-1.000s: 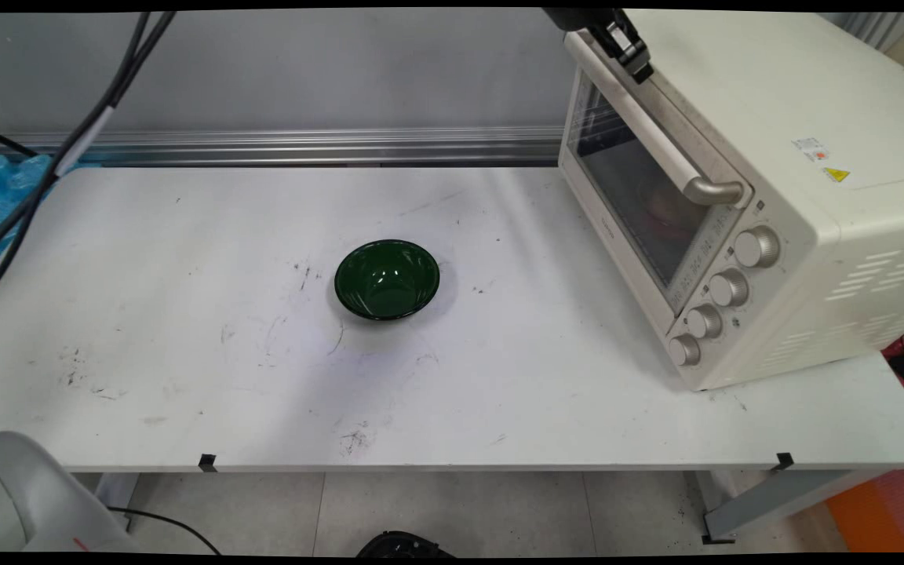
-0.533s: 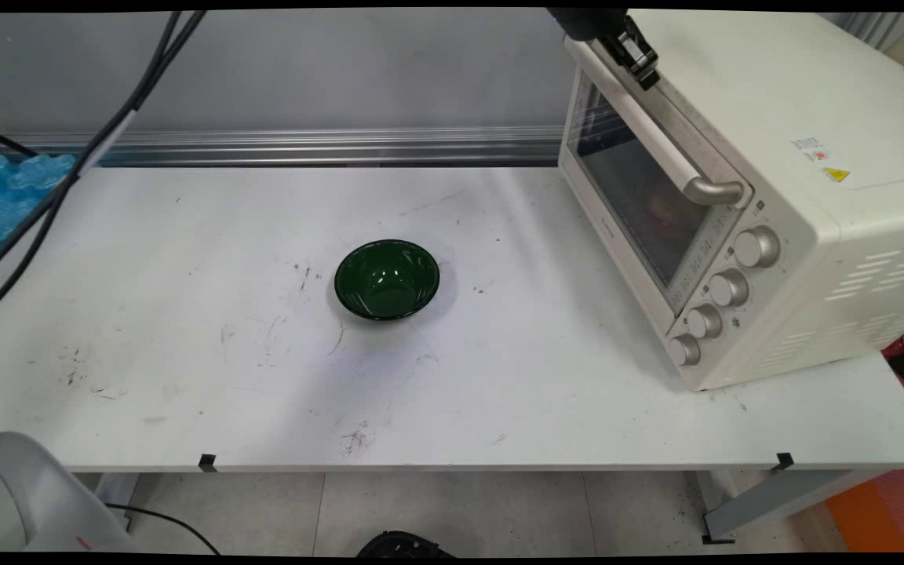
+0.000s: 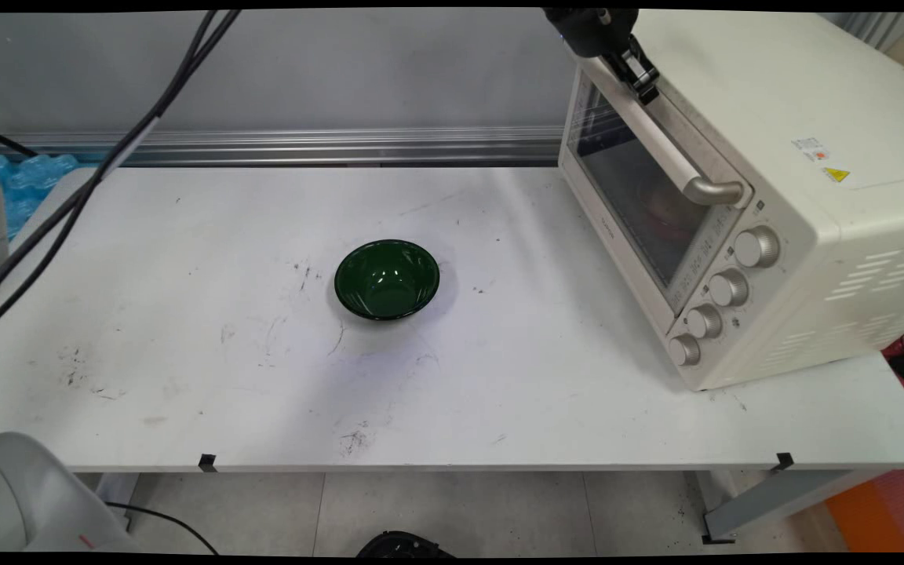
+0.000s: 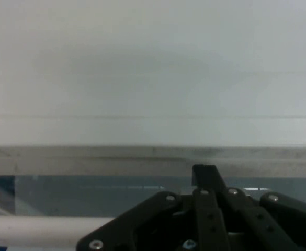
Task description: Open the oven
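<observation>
My black gripper [image 3: 643,80] hangs at the top edge of the main view, its fingers shut with nothing between them. Its tip rests against the top edge of the door of a cream toaster oven [image 3: 813,196]. The door's glass [image 3: 625,184] faces left, and its long handle [image 3: 668,153] runs just below the gripper. In the hand view my gripper [image 4: 205,172] points at the door's upper rim [image 4: 90,157], with the white handle [image 4: 37,230] at the lower left and the oven's flat top [image 4: 153,78] beyond. Something reddish [image 3: 668,208] shows dimly behind the glass.
A dark green bowl [image 3: 387,279] stands empty near the middle of the white table [image 3: 185,377]. Several knobs [image 3: 723,289] line the oven's front at the right. Black cables [image 3: 107,161] hang across the upper left. Blue packing [image 3: 28,176] lies past the table's left end.
The gripper has crept slightly down and to the right along the oven door's top edge. The hanging cables have swung to the right. Bowl and oven are unmoved.
</observation>
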{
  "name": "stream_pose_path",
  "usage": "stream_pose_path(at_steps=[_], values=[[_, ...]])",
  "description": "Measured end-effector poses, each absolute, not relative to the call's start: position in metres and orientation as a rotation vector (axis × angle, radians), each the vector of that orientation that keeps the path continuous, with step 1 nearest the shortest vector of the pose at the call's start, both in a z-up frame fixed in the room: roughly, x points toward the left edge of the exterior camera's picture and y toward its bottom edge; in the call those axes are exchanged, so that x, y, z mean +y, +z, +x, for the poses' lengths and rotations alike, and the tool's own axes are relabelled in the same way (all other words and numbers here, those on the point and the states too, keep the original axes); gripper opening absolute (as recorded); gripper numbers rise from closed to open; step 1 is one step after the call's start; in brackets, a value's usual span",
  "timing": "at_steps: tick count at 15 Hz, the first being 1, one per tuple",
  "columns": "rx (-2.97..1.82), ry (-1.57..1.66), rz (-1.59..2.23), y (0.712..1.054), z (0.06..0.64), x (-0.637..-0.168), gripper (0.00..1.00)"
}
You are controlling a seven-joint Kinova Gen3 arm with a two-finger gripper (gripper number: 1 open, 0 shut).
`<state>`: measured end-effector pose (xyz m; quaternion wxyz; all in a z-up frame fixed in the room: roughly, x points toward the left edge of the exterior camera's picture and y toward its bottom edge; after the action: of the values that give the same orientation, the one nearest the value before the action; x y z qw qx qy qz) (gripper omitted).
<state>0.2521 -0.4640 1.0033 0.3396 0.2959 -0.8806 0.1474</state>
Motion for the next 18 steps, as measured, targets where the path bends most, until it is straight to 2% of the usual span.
stream_pose_path(at_steps=[18], values=[[-2.347, 0.388, 0.769, 0.997, 0.264, -0.456, 0.0]])
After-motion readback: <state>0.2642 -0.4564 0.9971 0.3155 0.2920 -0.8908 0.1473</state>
